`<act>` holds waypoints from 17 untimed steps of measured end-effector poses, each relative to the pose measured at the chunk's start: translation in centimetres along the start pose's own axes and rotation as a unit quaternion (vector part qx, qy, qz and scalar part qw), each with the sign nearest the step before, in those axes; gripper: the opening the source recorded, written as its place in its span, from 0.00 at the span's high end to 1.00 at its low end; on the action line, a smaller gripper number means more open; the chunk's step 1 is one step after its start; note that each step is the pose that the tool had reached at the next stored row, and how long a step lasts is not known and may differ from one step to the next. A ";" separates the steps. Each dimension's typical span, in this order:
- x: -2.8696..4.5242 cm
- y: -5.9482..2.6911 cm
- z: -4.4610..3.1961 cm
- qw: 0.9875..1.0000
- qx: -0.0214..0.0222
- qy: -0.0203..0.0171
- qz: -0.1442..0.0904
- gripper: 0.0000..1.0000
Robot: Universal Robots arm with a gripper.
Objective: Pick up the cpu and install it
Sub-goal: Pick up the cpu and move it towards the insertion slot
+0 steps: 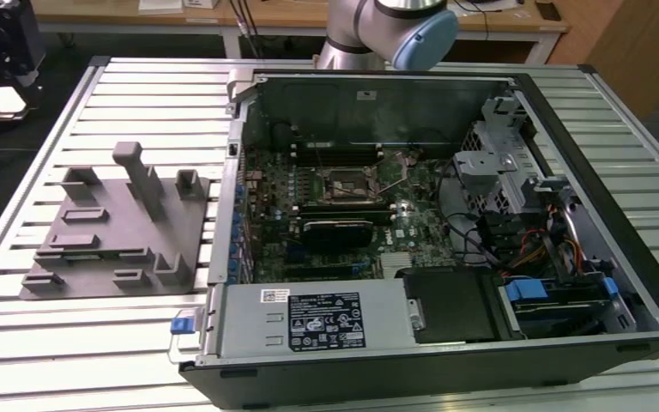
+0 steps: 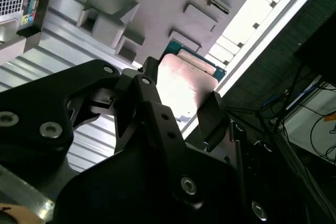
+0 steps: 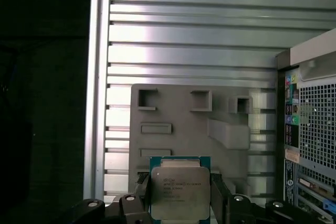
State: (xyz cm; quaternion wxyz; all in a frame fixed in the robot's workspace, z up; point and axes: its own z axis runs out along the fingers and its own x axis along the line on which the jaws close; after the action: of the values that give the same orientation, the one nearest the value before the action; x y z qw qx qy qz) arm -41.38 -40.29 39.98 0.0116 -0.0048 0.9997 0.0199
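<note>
The hand [image 3: 180, 199] is clamping the cpu [image 3: 180, 187] by two opposite edges, its fingers [image 3: 218, 198] pressing in from either side, the silvery top facing the first wrist view. Behind the chip, the gray slotted fixture [image 3: 184, 137] is lying on the slatted desk [image 3: 184, 40], near the desk's edge on the exterior view's left, just beside the open computer case [image 1: 421, 215], whose socket [image 1: 347, 182] is showing mid-board.

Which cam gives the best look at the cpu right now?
First wrist view: the cpu faces the camera squarely, lid in plain view, clamped in the hand. Second wrist view catches it obliquely, glare-washed and partly behind the hand. Exterior view covers the socket and gray fixture.
</note>
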 end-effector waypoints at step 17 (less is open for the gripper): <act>-4.28 -0.04 0.10 1.000 0.000 0.000 0.000 0.46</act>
State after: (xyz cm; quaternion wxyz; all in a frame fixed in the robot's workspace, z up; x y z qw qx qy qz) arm -37.10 -40.29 39.98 0.0116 -0.0048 0.9997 0.0200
